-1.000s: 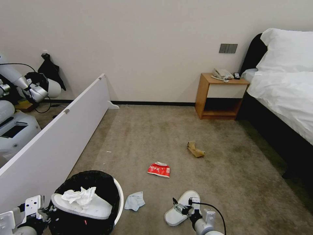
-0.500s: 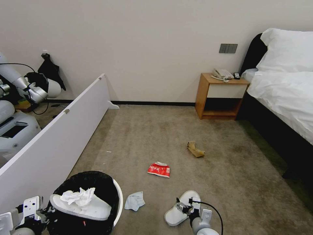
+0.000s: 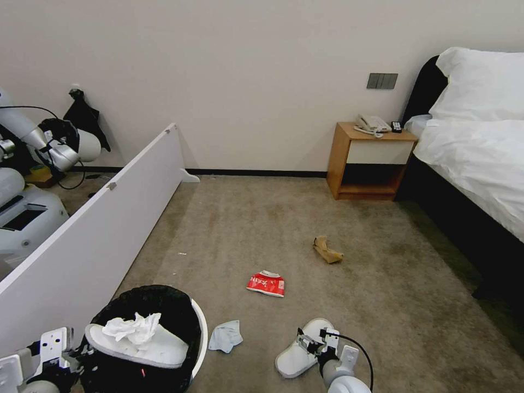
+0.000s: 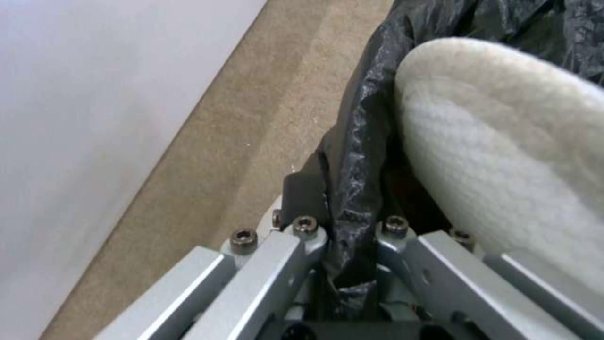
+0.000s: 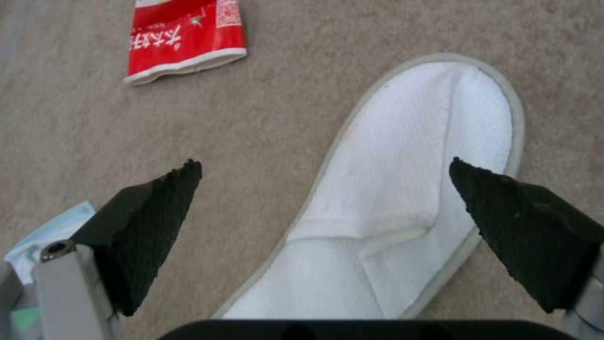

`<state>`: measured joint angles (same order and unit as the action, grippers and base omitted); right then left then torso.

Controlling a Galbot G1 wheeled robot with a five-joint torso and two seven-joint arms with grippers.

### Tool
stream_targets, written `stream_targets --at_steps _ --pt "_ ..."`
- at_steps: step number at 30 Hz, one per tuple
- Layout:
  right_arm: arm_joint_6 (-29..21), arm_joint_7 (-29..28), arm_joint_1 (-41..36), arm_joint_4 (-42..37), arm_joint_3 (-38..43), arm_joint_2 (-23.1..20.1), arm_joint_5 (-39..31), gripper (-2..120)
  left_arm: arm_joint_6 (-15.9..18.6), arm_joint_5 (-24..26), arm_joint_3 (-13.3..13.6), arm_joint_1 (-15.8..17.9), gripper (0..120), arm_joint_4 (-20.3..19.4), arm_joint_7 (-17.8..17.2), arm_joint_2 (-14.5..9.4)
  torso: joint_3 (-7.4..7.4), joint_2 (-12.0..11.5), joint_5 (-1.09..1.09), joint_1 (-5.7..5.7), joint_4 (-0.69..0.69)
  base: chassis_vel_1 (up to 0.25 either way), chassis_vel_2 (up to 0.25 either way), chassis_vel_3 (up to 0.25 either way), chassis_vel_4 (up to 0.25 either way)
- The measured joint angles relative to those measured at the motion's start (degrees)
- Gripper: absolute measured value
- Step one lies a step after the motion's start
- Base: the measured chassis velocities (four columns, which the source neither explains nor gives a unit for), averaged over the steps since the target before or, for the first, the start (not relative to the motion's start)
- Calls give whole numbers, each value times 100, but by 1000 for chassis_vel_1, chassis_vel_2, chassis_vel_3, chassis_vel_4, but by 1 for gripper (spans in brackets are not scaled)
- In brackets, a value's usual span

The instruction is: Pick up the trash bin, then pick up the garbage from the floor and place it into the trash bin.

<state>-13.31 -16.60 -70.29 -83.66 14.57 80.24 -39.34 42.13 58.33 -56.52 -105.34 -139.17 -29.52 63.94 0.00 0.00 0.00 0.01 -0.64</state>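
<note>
Trash bin [image 3: 194, 327]: rim clamped by left pincer [image 4: 349, 245].
Right pincer [image 5: 321, 189]: wide apart, angled down over white slipper [image 5: 403, 198] on floor [image 5: 302, 94].

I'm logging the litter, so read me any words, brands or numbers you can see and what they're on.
Red snack packet: white characters and a square code on its red face, too blurred to read.
Telephone on the nightstand: keys too small to read.
No other text is visible.

Open floor [image 3: 284, 218] lies ahead of my spread right tool [image 3: 312, 345], over a white slipper [image 3: 297, 356]. A white board [image 3: 93, 234] hems the left, the bed [image 3: 480, 164] the right; another slipper [image 3: 136, 345] crowds the trash bin [image 3: 180, 316].
</note>
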Motion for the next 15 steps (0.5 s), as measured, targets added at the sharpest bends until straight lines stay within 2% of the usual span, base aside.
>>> stream_targets --at_steps 15 --pt "0 10 271 369 230 61 -302 100 0 11 -17 -5 2 4 5 0 0 0 0 0 0 0 0 0 0"
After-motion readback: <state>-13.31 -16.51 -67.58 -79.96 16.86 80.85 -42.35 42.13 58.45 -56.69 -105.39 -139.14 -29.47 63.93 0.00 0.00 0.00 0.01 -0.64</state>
